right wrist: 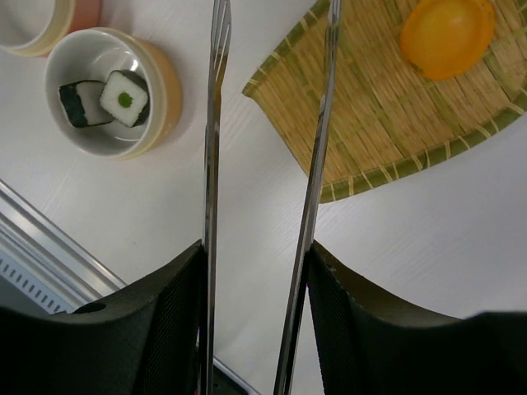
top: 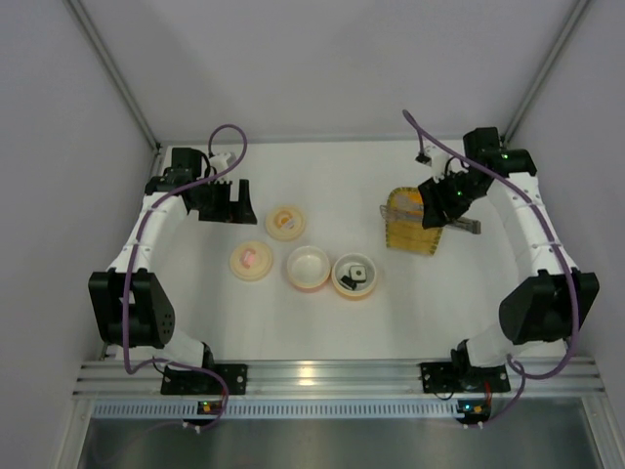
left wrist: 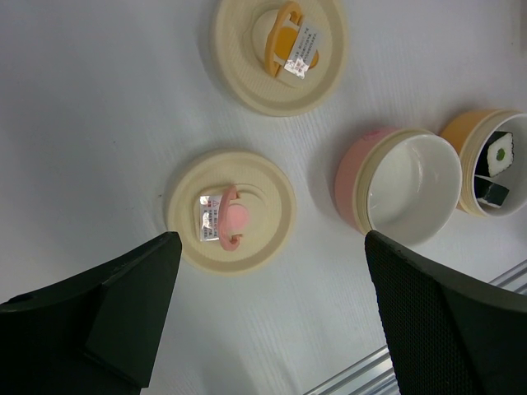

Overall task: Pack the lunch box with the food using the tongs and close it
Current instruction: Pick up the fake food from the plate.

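Right gripper [right wrist: 255, 317] pinched tongs [right wrist: 216, 164], arms pointing left and slightly far across tray; orange ball [right wrist: 447, 34] lay on tray [right wrist: 370, 140] — far side of tongs, outside their gap; right arm nearer; left gripper [left wrist: 268, 317] spread wide.

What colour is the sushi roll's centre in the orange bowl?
Green, on the black-wrapped sushi roll; clearest in right wrist view.
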You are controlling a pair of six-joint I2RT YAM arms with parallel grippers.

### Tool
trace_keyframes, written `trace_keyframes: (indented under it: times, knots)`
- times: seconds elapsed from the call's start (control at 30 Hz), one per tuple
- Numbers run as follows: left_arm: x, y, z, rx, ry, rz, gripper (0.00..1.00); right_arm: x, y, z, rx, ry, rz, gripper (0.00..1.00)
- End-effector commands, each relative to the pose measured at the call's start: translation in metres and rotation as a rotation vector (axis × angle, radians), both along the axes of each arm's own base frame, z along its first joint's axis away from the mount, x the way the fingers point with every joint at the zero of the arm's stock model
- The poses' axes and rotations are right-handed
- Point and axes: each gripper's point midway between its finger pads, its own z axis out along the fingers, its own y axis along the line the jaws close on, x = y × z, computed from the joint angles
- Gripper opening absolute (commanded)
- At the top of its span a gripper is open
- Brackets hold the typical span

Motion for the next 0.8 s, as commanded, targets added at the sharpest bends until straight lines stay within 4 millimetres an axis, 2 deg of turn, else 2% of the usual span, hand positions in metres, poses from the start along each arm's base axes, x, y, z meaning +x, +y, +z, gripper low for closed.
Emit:
trace_keyframes:
  times: [0.0, 0.07, 0.1, 0.5, 0.77]
  knots:
    - [0.006, -0.002, 0.015, -0.022, -0.066, -0.003, 0.98, 0.036, -0.024, 0.001, -0.018, -0.065, -0.121, 0.49]
    - [0.006, -0.002, 0.015, -0.024, -0.065, -0.004, 0.98, 0.043, -0.034, -0.006, -0.031, -0.046, -0.175, 0.49]
    - [0.007, -0.002, 0.014, -0.023, -0.064, -0.002, 0.98, 0.046, -0.046, -0.007, -0.026, -0.041, -0.223, 0.49]
    - [0.008, -0.002, 0.010, -0.022, -0.056, -0.003, 0.98, 0.067, -0.094, -0.028, 0.058, 0.033, -0.489, 0.45]
    - [0.010, -0.002, 0.011, -0.021, -0.059, -0.002, 0.98, 0.077, -0.099, -0.046, 0.118, 0.093, -0.544, 0.40]
